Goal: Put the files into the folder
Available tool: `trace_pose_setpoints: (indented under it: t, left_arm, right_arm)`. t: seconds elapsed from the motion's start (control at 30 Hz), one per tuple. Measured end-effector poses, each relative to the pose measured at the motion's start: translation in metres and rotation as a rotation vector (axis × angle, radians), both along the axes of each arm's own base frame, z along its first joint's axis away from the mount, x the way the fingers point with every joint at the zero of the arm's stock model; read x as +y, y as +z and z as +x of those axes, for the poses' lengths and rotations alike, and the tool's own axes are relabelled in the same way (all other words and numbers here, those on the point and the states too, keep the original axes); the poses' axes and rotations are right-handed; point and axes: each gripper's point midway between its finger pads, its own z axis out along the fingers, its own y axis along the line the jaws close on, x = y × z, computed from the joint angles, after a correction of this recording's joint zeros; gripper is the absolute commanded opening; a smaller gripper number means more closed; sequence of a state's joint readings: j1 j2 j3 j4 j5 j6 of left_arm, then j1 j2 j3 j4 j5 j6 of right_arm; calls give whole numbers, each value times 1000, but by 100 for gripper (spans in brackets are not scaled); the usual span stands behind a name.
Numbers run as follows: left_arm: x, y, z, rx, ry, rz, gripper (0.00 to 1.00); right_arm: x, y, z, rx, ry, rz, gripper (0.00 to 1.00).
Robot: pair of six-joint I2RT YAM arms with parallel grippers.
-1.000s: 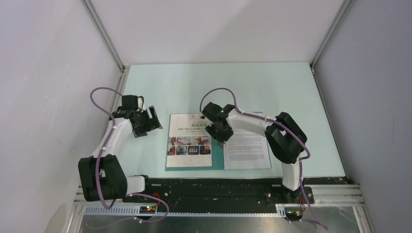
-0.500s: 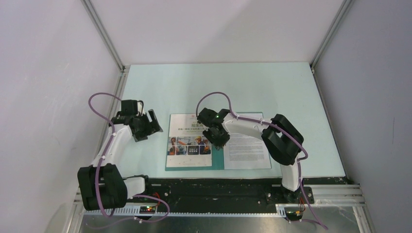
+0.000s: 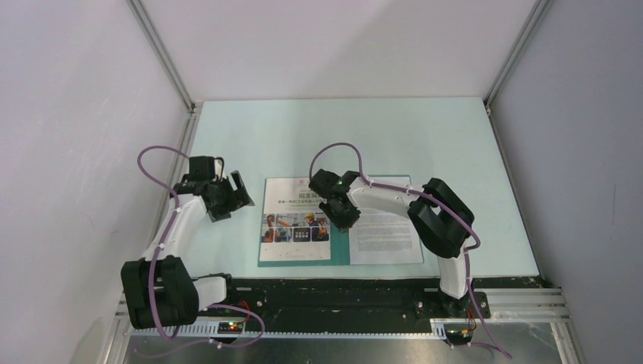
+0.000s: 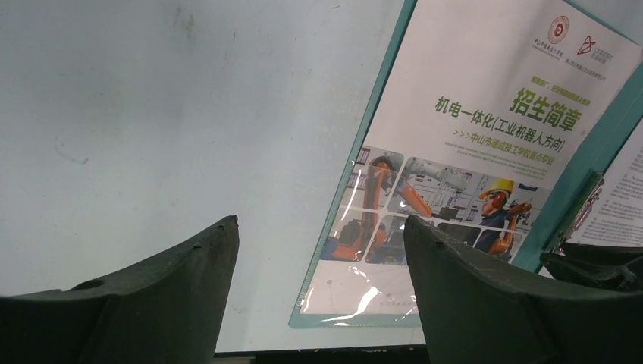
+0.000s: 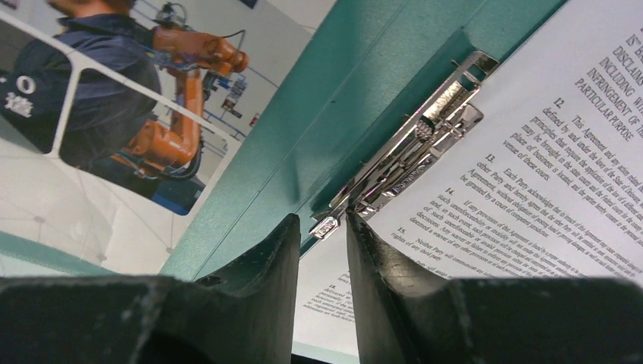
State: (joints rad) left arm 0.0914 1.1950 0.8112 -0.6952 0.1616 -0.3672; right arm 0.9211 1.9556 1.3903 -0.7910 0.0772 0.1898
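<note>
Metal clip (image 5: 413, 144) just ahead of right fingers (image 5: 254, 284), teal folder (image 5: 364, 98) open

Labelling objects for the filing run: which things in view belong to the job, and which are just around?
Job:
- folder, lying open
- brochure page, on its left half
- text sheet, on its right half
- metal clip, at the spine
- right gripper, jaws nearly together at the clip
- left gripper, jaws wide, left of the folder

Just there:
- table
- enclosure walls
- black base rail
</note>
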Motion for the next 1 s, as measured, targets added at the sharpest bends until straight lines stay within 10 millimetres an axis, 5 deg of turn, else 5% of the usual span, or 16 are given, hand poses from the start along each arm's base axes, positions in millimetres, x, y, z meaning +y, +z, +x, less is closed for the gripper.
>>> trace_pose_setpoints:
  t: [0.23, 0.33, 0.6, 1.0]
  left_arm:
    - [-1, -7, -9, 15, 11, -8, 84]
    - [-2, -9, -13, 20, 15, -11, 84]
    - [0, -7, -16, 18, 48, -17, 92]
    - [-14, -28, -46, 159, 80, -131, 93]
  right_arm:
    - [-5, -3, 2, -17, -29, -22, 31]
    - [-6, -4, 2, -18, -33, -27, 18]
    - [-11, -3, 7, -4, -70, -26, 10]
    - [-29, 29, 67, 165, -392, 242, 0]
